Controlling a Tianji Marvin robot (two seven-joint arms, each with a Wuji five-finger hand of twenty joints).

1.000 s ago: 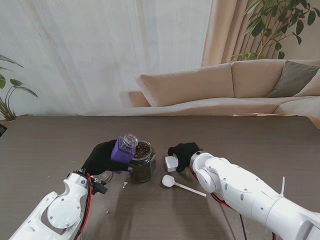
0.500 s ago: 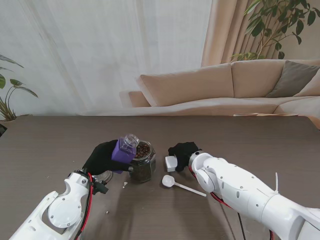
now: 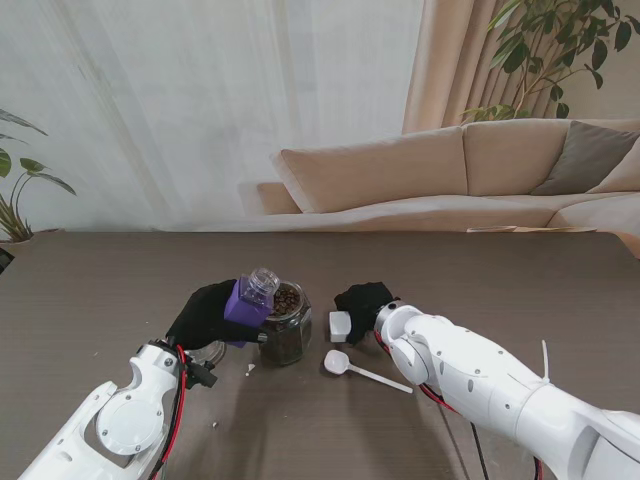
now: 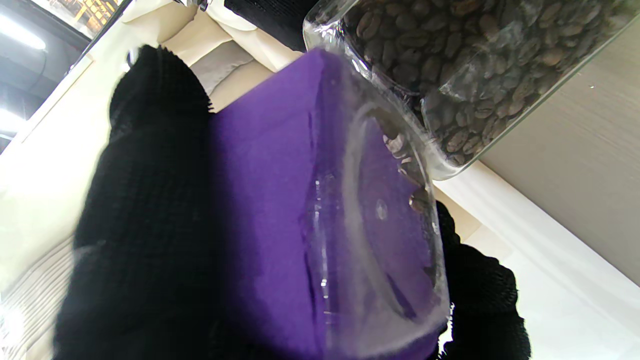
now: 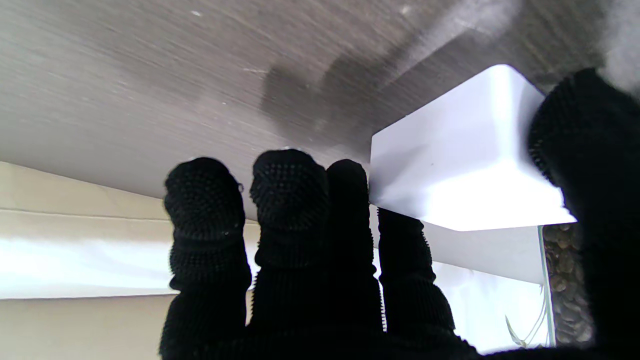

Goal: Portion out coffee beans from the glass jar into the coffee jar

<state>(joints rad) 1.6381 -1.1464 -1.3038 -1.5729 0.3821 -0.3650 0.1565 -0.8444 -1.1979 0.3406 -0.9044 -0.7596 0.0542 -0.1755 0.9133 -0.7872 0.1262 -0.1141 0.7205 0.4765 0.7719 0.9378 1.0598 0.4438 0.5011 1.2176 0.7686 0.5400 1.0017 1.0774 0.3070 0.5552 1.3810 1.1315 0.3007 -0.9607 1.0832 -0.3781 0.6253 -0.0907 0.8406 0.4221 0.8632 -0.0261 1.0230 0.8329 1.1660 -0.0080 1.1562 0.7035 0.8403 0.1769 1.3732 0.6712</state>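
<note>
— Left hand [image 3: 208, 313], what do you hold?
— It wraps tight around the small coffee jar [image 3: 250, 298] with the purple label. The jar tips, mouth up and away from the hand.
— Where are the beans?
— In the big glass jar [image 3: 286, 324], touching the small one on its far side.
— And the right hand [image 3: 364, 303]?
— It pinches a white lid [image 3: 341, 326]. The white scoop [image 3: 337, 361] lies right beside it, so I think that hand should scoop.
</note>
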